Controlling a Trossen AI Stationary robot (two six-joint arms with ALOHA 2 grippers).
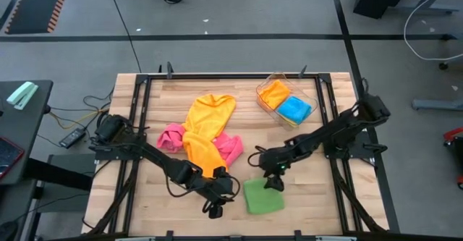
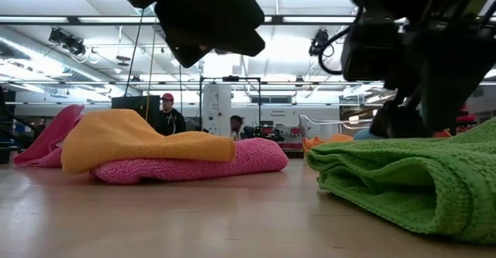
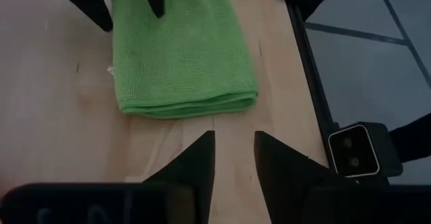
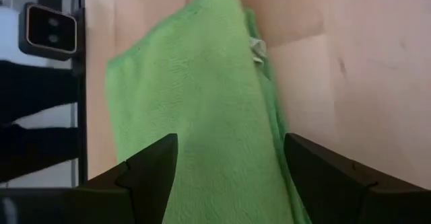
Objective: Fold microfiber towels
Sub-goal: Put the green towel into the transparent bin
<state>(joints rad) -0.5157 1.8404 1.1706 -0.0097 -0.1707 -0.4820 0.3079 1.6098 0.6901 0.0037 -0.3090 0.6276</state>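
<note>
A folded green microfiber towel (image 1: pixel 262 196) lies flat on the wooden table near its front edge. My right gripper (image 1: pixel 273 182) hovers open and wide over the towel's far edge (image 4: pixel 195 116). One finger (image 3: pixel 156 1) is above the cloth and the other (image 3: pixel 87 5) is beside it, above the bare wood. My left gripper (image 3: pixel 234 153) is just left of the towel and points at it. Its fingers stand a narrow gap apart with nothing between them, above bare wood. An orange towel (image 1: pixel 206 132) lies draped over pink towels (image 1: pixel 233 147) mid-table. My right gripper comes at the green towel's far edge (image 3: pixel 161 29) slanting down from the far right, its fingers spread apart. I cannot tell whether its fingertips touch the cloth.
A clear tray (image 1: pixel 269 90) at the far right holds an orange towel (image 1: pixel 275 92) and a blue towel (image 1: pixel 294 108). The black frame rail (image 3: pixel 306 69) runs along the table's edge close to the green towel. In the low view, people stand in the room beyond the table.
</note>
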